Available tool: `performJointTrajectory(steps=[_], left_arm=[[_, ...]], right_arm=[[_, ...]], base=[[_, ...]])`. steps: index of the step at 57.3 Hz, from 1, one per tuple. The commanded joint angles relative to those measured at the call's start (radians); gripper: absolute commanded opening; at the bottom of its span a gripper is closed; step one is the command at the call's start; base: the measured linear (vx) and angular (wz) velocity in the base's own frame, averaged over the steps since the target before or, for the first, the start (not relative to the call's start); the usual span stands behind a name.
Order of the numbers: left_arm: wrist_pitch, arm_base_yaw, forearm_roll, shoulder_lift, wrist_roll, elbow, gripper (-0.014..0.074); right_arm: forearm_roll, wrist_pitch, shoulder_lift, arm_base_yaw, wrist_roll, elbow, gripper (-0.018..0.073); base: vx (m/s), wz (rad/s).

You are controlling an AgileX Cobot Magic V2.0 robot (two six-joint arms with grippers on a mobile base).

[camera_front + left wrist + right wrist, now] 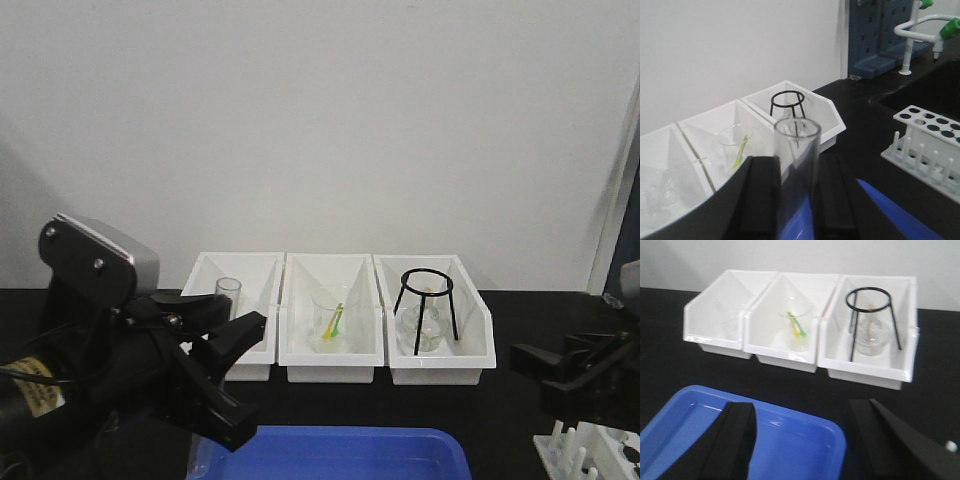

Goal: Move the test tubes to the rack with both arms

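Note:
My left gripper (232, 385) is shut on a clear glass test tube (226, 293), held upright above the left end of the blue tray (350, 455). In the left wrist view the test tube (797, 160) stands between the two black fingers (760, 200), its open rim up. The white rack (927, 145) with holes and pegs stands to the right on the black table; it also shows at the bottom right of the front view (590, 450). My right gripper (802, 435) is open and empty beyond the blue tray's (685, 415) right end, and hovers above the rack in the front view (545, 370).
Three white bins (335, 360) stand in a row at the back. The middle one holds a beaker (798, 332) with a yellow-green item. The right one holds a black wire tripod (871, 315) over a glass flask. A blue pegboard (880, 35) and white tap (920, 25) stand far right.

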Motion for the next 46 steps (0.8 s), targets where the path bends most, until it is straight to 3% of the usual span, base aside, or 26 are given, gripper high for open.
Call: performJointTrajectory(steps=[1, 5, 12, 20, 28, 36, 46], left_arm=[[-0.096, -0.023, -0.011, -0.005, -0.015, -0.07, -0.002], [-0.086, -0.031, -0.011, 0.007, -0.028, -0.105, -0.002], [-0.081, -0.031, -0.011, 0.012, -0.096, -0.142, -0.002], [-0.068, -0.036, -0.011, 0.022, -0.113, -0.151, -0.002], [-0.068, -0.085, -0.01, 0.054, -0.117, -0.15, -0.0022], [-0.119, -0.144, -0.01, 0.091, -0.119, -0.151, -0.0022], [-0.133, -0.18, -0.01, 0.116, -0.119, -0.151, -0.0022]], right_arm=[[0.265, 0.072, 0.014, -0.003, -0.278, -0.036, 0.0435], [0.399, 0.153, 0.037, -0.003, -0.43, -0.036, 0.043], [0.505, 0.305, 0.079, -0.003, -0.571, -0.036, 0.0428], [0.538, 0.473, 0.122, -0.003, -0.632, -0.036, 0.0428], [0.581, 0.561, 0.151, 0.0, -0.694, -0.036, 0.0428], [0.596, 0.562, 0.161, 0.073, -0.79, -0.036, 0.0428], [0.599, 0.542, 0.161, 0.157, -0.794, -0.036, 0.0428]], base=[[0.0, 0.0], [0.0, 0.0], [0.0, 0.0], [0.0, 0.0], [0.0, 0.0], [0.0, 0.0], [0.0, 0.0]])
